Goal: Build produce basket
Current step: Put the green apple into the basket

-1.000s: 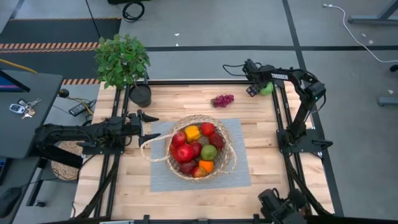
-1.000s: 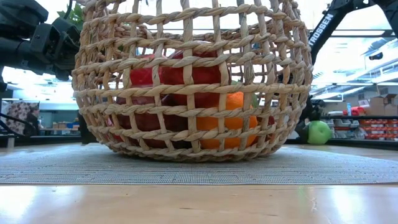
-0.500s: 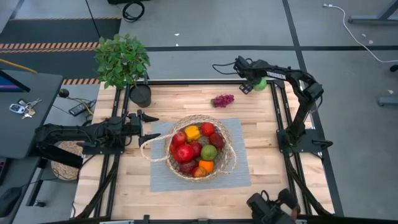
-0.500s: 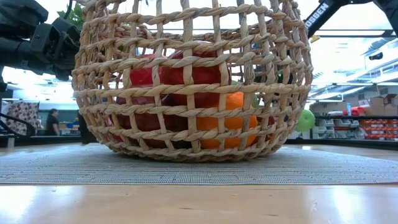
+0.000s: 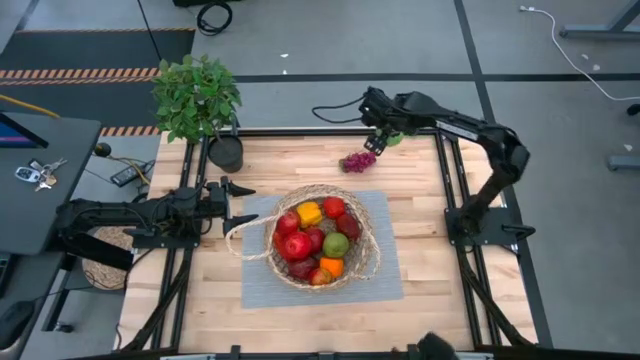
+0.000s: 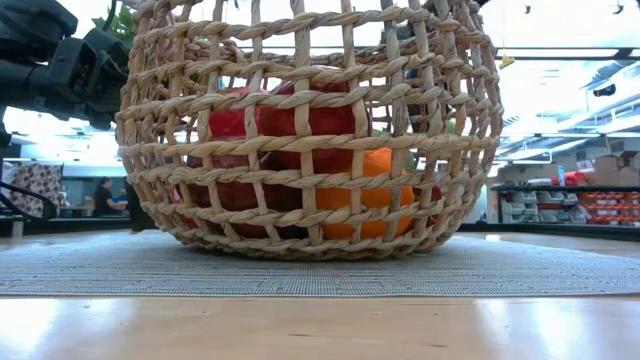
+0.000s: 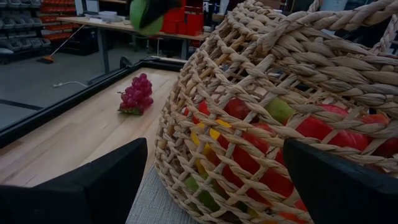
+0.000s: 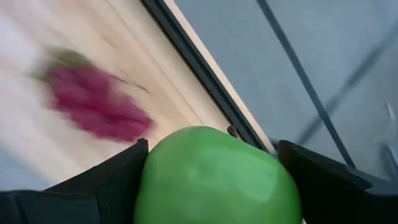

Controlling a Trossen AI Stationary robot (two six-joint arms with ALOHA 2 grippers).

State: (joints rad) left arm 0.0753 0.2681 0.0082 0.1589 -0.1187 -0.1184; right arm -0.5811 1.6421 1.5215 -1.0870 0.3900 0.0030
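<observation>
Looking down from overhead, I see the right tool (image 5: 381,135) near the upper middle of the frame, at the far edge of the table (image 5: 180,290), pinching a green apple (image 5: 391,137). In the right wrist picture that green apple (image 8: 216,177) sits wedged between the two dark fingers (image 8: 99,186), and the purple grape bunch (image 8: 96,109) is a blur on the wood beyond it. Overhead, the grape bunch (image 5: 358,161) lies on bare wood just below and left of the right tool, apart from the basket (image 5: 322,238).

The basket stands at the centre of the frame on a grey woven mat (image 5: 390,275), its looped handle (image 5: 238,240) pointing toward the left. Inside I count red apples (image 5: 296,245), a yellow piece (image 5: 309,212), a green piece (image 5: 336,243) and an orange piece (image 5: 332,266).

The left tool (image 5: 235,203) waits at the left of the frame, just beside the basket handle, its fingers spread apart. From the left wrist camera the wicker wall (image 7: 261,118) fills the right half of the frame, with the fingers (image 7: 93,186) wide at either bottom corner.

A potted plant (image 5: 197,100) stands at the upper left corner of the table.
</observation>
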